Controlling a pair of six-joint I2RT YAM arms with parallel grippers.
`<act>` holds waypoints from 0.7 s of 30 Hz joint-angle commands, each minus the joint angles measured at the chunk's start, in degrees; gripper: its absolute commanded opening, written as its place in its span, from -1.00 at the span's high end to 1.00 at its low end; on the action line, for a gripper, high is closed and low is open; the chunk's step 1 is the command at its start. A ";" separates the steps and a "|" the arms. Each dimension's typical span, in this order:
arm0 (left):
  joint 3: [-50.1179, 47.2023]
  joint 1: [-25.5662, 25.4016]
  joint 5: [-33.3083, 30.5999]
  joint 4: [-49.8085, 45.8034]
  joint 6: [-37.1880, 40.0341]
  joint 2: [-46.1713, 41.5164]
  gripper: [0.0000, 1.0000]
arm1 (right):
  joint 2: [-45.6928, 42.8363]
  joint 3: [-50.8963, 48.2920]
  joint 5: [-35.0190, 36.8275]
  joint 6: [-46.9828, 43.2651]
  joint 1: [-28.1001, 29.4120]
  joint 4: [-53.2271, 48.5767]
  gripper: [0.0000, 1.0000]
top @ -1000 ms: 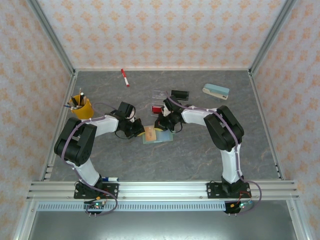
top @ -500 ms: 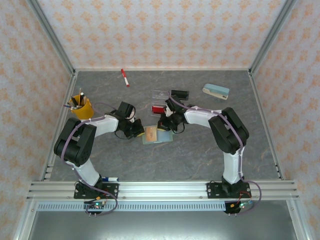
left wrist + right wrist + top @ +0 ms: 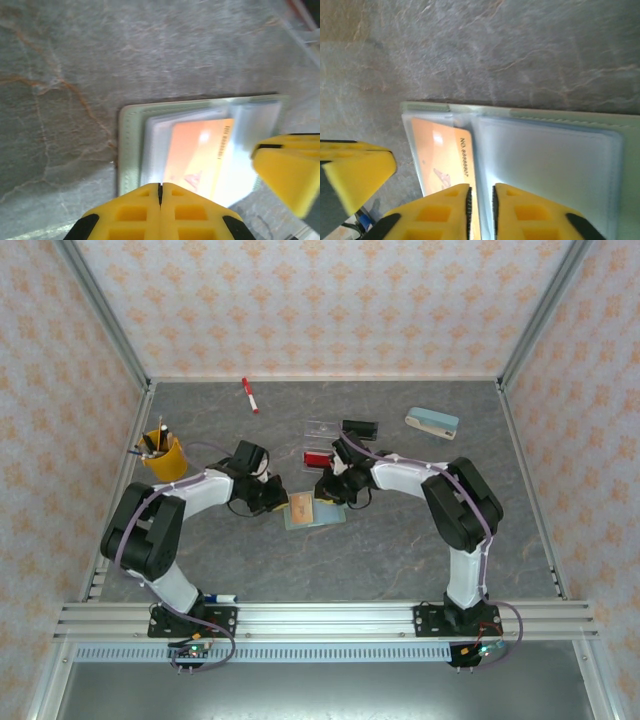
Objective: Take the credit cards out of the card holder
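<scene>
The card holder point(image 3: 318, 512) lies open on the table between both grippers, a pale green-grey wallet point(image 3: 129, 150) point(image 3: 530, 112) with clear inner sleeves. A tan-gold credit card point(image 3: 300, 505) point(image 3: 200, 157) point(image 3: 440, 152) sits in its left sleeve. A red object sits in a clear plastic tray behind the wallet. My left gripper point(image 3: 276, 496) point(image 3: 160, 186) is shut, its tips over the wallet's left edge. My right gripper point(image 3: 330, 490) point(image 3: 480, 194) hangs over the wallet's fold, its jaws parted by a narrow gap with nothing between them.
Behind the red object is a black object point(image 3: 360, 428). A cream-and-teal stapler point(image 3: 432, 422) lies back right, a red marker point(image 3: 249, 395) at the back. A yellow pen cup point(image 3: 163, 454) stands left.
The right gripper's jaws have parted slightly from shut. Both arms' elbows have swung a little outward. The wallet and card lie where they were.
</scene>
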 commanded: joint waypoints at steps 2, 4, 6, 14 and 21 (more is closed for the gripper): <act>1.23 -0.69 1.67 1.27 -0.57 -1.50 0.90 | 1.72 1.41 -1.56 0.31 1.09 0.74 0.51; 1.43 -0.93 1.83 1.57 -0.74 -0.25 0.92 | 2.56 1.97 -2.24 0.55 1.26 1.01 0.51; 1.63 -0.98 1.29 1.42 -0.92 1.25 0.92 | 3.10 2.51 -2.97 0.83 1.52 1.36 0.56; 1.36 -0.98 -3.58 -2.10 -2.33 5.27 0.96 | 5.20 3.84 -0.82 1.01 1.71 -0.42 0.58; -0.81 -0.98 -5.06 -3.60 -1.65 6.44 0.97 | 5.73 3.89 -2.74 1.11 1.80 1.39 0.58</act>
